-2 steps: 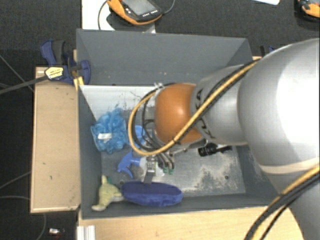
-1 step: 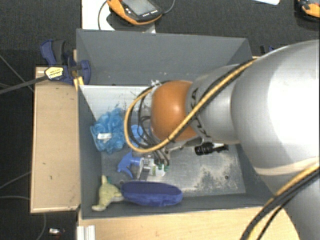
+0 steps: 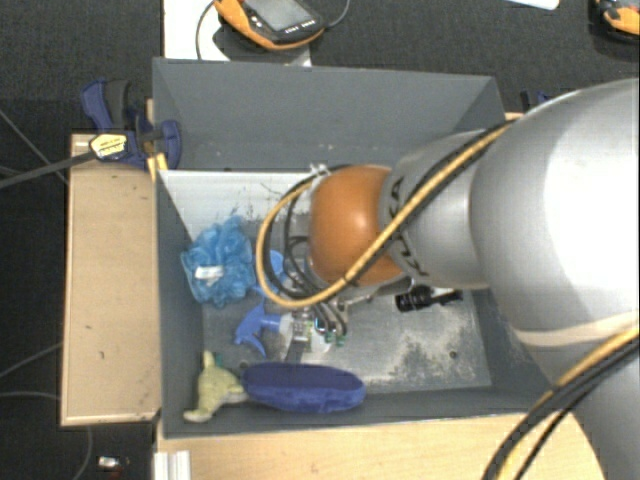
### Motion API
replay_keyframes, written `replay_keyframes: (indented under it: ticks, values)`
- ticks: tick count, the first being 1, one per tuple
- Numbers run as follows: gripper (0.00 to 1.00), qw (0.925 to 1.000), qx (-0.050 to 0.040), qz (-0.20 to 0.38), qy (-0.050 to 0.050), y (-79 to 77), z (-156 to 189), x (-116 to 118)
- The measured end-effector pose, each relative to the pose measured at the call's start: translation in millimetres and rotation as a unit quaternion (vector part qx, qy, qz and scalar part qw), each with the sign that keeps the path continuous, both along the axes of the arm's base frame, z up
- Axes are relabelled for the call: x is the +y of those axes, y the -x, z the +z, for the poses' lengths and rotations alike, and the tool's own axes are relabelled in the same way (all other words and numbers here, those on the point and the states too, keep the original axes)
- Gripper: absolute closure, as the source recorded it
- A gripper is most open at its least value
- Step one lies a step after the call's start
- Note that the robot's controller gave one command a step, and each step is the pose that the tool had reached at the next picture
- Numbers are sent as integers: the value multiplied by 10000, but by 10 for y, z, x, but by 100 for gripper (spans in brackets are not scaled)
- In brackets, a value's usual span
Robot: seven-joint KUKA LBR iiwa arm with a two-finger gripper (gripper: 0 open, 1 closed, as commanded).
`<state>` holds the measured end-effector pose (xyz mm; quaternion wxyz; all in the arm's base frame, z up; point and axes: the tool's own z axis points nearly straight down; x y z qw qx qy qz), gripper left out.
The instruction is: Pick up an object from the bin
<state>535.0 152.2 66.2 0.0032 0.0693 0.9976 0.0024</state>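
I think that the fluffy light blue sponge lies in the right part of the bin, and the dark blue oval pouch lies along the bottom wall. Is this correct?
Not quite. The camera view shows the light blue sponge in the left part of the bin, close to its left wall, not the right. The dark blue oval pouch does lie along the bottom wall.

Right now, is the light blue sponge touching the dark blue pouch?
Apart. The camera view shows the sponge by the left wall and the pouch along the bottom wall, with grey floor of the bin between them.
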Motion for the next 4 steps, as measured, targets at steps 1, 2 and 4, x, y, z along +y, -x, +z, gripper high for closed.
replay_keyframes:
  ticks: [1, 2, 4]
  values:
    - [0, 9963, -7, -858, -10, 278, 46, -96]
    - [100, 10000, -25, -30, -6, 57, 18, -36]
    - [100, 10000, 35, -36, 10, 93, 258, -45]
